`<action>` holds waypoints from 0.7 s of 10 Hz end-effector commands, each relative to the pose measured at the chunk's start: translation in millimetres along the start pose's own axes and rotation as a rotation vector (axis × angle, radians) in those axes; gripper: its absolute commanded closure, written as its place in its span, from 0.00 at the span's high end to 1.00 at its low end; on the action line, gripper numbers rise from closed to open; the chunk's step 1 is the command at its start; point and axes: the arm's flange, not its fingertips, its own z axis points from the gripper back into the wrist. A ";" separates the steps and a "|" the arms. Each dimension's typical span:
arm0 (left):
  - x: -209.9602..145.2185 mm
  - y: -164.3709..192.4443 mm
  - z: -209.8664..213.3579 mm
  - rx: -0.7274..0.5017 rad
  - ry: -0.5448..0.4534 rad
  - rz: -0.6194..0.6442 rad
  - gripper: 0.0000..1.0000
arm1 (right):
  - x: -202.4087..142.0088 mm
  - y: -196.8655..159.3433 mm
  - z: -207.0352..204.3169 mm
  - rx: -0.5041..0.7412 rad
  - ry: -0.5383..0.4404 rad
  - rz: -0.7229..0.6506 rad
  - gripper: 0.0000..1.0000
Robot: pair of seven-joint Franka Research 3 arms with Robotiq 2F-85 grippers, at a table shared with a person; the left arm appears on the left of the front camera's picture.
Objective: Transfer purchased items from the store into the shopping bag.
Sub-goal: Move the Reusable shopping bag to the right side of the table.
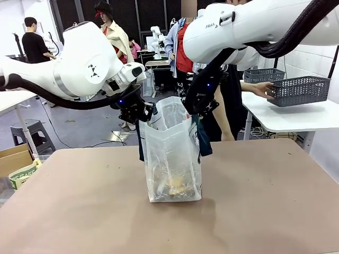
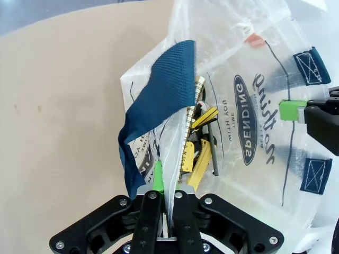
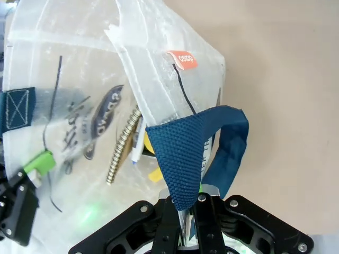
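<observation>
Left gripper (image 2: 163, 197) and right gripper (image 3: 189, 210) each clamp one crinkly translucent shopping bag (image 1: 172, 159), two woven navy straps (image 2: 164, 90) beside their jaws.

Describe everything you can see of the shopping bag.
The shopping bag is translucent whitish plastic with navy woven strap handles, navy lettering including an oval reading SPENDING, and a small orange tag at one seam. It stands upright on the brown table, mouth held open. The left gripper and right gripper each have their jaws shut on opposite sides of its rim, beside a handle. Through the plastic show yellow items and a spiral-bound piece near the bottom.
</observation>
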 end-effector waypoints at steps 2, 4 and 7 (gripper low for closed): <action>15.9 -9.2 -11.2 -0.026 0.025 0.008 0.00 | 18.8 11.7 -5.1 0.037 -0.019 -0.033 0.00; 8.4 -3.3 -7.4 -0.011 0.008 0.002 0.00 | 10.0 6.2 -5.7 0.011 0.001 -0.018 0.00; 12.4 -6.7 -9.7 -0.022 0.011 0.004 0.00 | 14.8 10.0 -8.4 0.015 0.005 -0.014 0.00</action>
